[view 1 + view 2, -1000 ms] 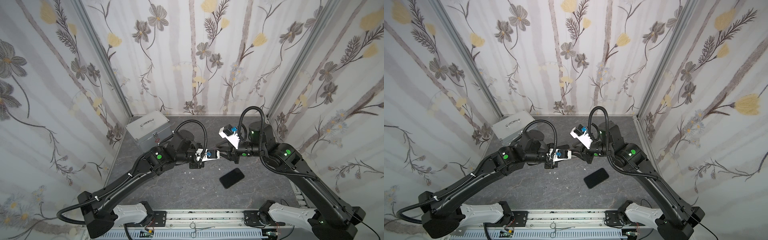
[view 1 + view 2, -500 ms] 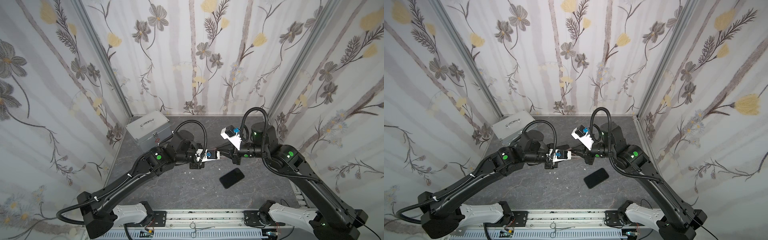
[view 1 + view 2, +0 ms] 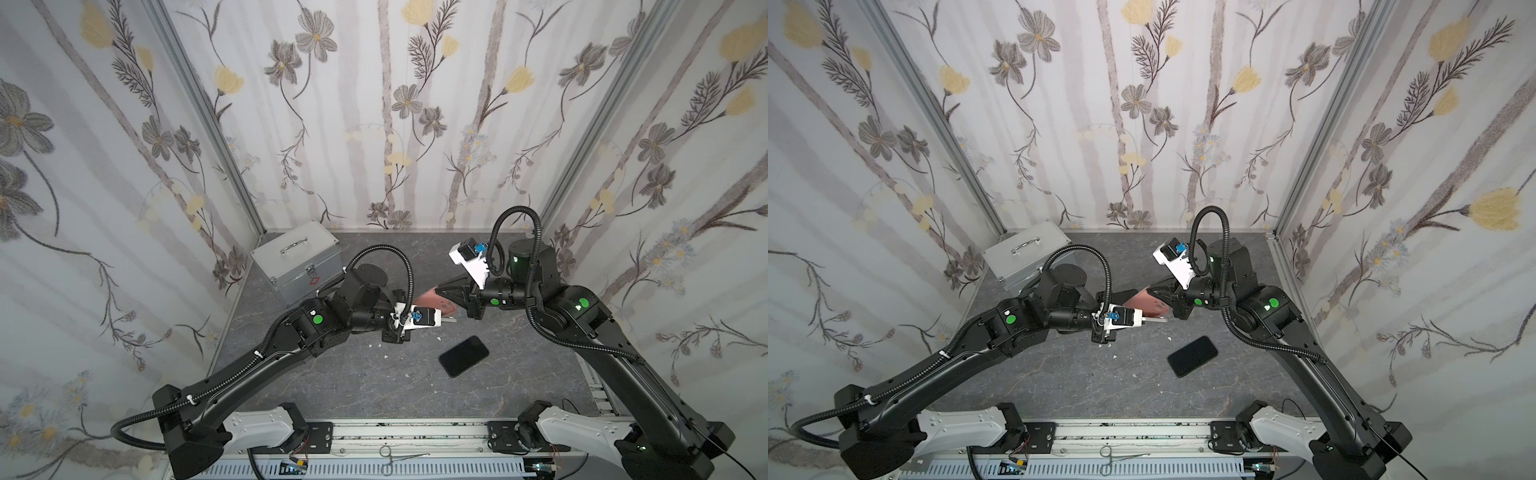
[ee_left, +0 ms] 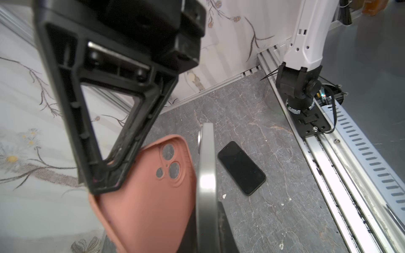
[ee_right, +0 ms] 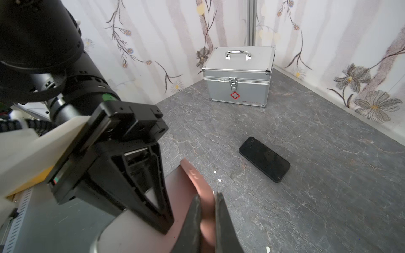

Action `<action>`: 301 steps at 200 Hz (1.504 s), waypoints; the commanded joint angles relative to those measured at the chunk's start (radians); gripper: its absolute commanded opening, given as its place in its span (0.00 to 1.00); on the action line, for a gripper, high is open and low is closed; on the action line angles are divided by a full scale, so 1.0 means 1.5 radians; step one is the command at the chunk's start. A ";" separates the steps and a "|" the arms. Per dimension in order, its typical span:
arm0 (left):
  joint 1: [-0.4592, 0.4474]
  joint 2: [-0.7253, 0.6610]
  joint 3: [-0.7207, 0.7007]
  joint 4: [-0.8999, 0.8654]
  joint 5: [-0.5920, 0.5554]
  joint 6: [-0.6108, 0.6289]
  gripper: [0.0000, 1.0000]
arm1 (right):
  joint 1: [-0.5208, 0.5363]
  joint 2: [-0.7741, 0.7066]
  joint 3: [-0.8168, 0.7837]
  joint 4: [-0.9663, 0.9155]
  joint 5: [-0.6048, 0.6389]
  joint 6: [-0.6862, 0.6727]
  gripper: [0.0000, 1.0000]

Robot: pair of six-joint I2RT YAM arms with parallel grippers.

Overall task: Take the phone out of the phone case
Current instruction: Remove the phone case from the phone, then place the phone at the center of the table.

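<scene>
Held above the desk (image 3: 374, 374), the right hand (image 5: 207, 198) pinches the pink case (image 4: 153, 197) as the left hand (image 3: 1148, 321) clamps the silver-edged phone (image 4: 206, 175), splayed from it. Next, seemingly: a steady pull apart.

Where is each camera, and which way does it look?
Top views: high in front, looking down; black left arm and right arm show.
Left wrist: on the left arm, facing the pink silicone phone case; right fingers show.
Right wrist: on the right arm, facing the silver metal box; own fingers show.
Shared: both wrists see the flat black phone.
</scene>
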 commanded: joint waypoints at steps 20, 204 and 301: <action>0.001 -0.013 -0.007 -0.005 0.027 -0.002 0.00 | -0.028 0.002 -0.009 0.090 -0.006 0.051 0.00; 0.069 -0.041 -0.228 0.420 -0.104 -0.620 0.00 | -0.128 -0.146 -0.358 0.387 0.141 0.265 0.00; 0.084 -0.015 -0.358 0.393 -0.166 -0.884 0.00 | -0.131 -0.107 -0.409 0.352 0.234 0.299 0.00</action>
